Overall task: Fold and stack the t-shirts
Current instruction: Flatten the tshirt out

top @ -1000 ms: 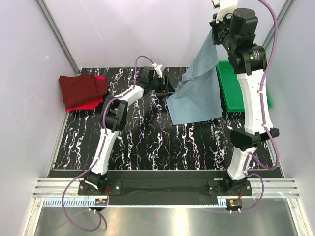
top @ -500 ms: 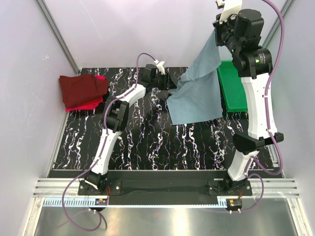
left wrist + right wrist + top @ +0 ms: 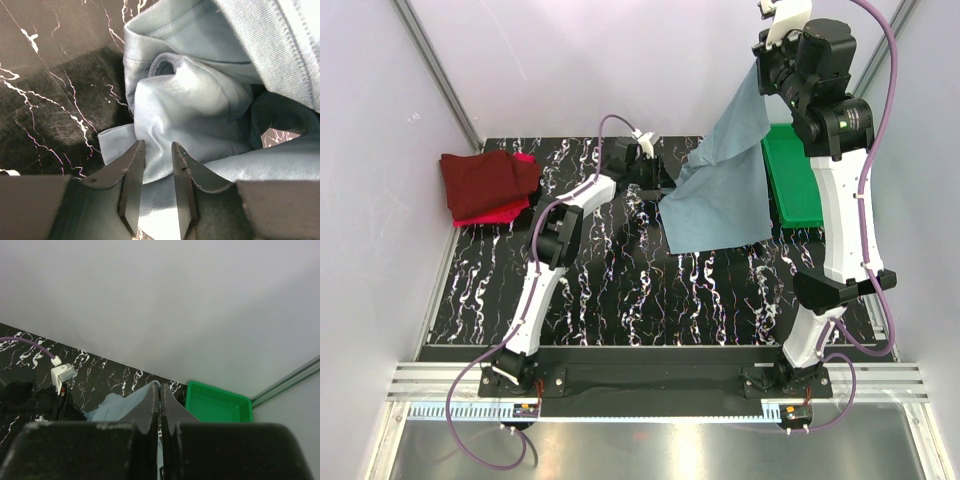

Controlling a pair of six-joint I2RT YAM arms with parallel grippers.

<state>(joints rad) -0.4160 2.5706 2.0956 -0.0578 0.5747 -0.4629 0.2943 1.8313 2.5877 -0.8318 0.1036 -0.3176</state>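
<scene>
The grey-blue t-shirt (image 3: 725, 190) hangs from high up, where my right gripper (image 3: 760, 62) is shut on its top edge; its lower part reaches the black marbled table. In the right wrist view the right gripper (image 3: 160, 390) pinches a fold of the grey-blue t-shirt (image 3: 115, 407). My left gripper (image 3: 658, 188) sits at the shirt's left edge, toward the back. Seen from the left wrist, the left gripper (image 3: 157, 150) stands narrowly open with bunched cloth of the grey-blue t-shirt (image 3: 190, 100) between its fingers. A folded maroon t-shirt (image 3: 485, 180) lies on a bright red t-shirt (image 3: 495, 212) at the far left.
A green plastic tray (image 3: 795, 185) stands at the back right of the table, partly behind the hanging shirt and the right arm, and shows as the green tray (image 3: 217, 407) in the right wrist view. Pale walls close in the back and both sides.
My left gripper has closed partway at the shirt's left edge. The right arm rose a little a second ago and has held still since, shirt still hanging.
</scene>
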